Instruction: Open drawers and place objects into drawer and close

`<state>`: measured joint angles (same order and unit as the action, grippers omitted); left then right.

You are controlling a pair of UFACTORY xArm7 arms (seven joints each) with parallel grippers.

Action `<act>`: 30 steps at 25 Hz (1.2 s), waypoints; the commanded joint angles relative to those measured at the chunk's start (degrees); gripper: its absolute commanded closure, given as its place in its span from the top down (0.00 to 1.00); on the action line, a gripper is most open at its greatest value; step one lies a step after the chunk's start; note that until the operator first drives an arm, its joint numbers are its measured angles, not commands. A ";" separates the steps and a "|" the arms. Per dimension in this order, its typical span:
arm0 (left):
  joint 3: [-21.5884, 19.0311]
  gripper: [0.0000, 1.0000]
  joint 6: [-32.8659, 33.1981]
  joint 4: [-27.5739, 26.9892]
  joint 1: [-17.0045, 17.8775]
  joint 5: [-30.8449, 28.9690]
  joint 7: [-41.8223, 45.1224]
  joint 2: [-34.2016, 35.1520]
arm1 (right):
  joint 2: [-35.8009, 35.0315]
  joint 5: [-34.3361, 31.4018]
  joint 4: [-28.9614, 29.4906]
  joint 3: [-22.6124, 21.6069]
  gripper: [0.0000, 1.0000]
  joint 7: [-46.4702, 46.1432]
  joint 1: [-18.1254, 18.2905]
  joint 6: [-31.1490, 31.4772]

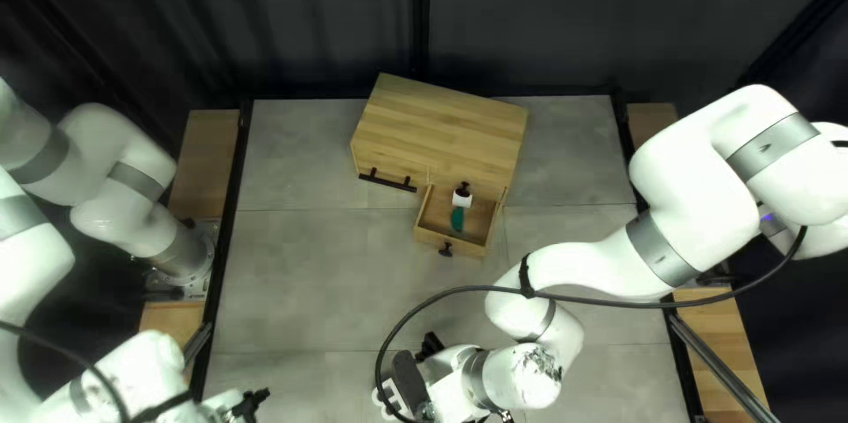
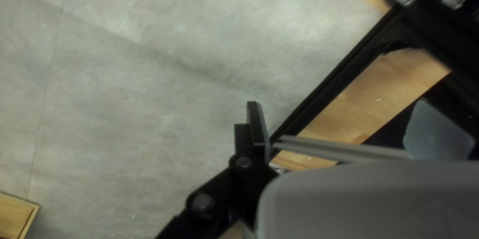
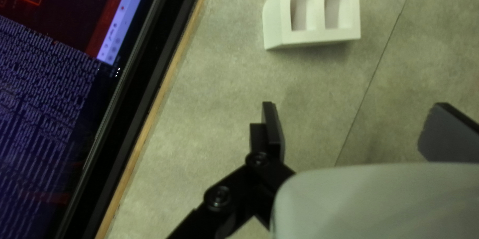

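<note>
The drawer (image 1: 482, 218) stands open at the front of the cabinet (image 1: 446, 123); a hasty arm swing could knock both askew. Well in front of the cabinet, the white block (image 3: 320, 17) lies just ahead of the right gripper (image 3: 349, 114), spread wide, empty, like the left gripper (image 2: 344, 112), both well apart from the drawer.

A grey table (image 1: 309, 282) bears a wooden cabinet (image 1: 442, 127) and a white double-arched block (image 3: 319, 35)

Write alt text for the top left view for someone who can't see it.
A wooden cabinet stands on a grey table with one drawer pulled open, showing something white and something green inside. My left arm and right arm reach in from the table's sides, neither touching the cabinet.
</note>
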<state>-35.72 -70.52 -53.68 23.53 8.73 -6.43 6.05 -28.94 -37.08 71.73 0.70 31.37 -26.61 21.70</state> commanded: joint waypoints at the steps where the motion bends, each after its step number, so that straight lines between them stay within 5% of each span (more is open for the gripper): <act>1: -0.23 1.00 0.72 -0.80 0.02 -0.77 0.20 -1.56 | -1.44 -0.33 0.61 0.53 1.00 0.25 0.59 -2.14; 17: -0.14 1.00 0.80 -1.01 0.00 -0.97 -0.73 -1.72 | -8.26 3.18 8.56 -3.23 1.00 -2.15 2.84 -4.42; 30: -0.14 1.00 0.80 -1.01 0.00 -0.97 -0.73 -1.72 | -11.64 5.11 10.58 -9.25 1.00 -14.01 11.27 -5.79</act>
<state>-35.87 -69.72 -54.69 23.54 7.77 -7.15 4.33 -39.60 -32.52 81.46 -7.33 19.37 -16.86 15.74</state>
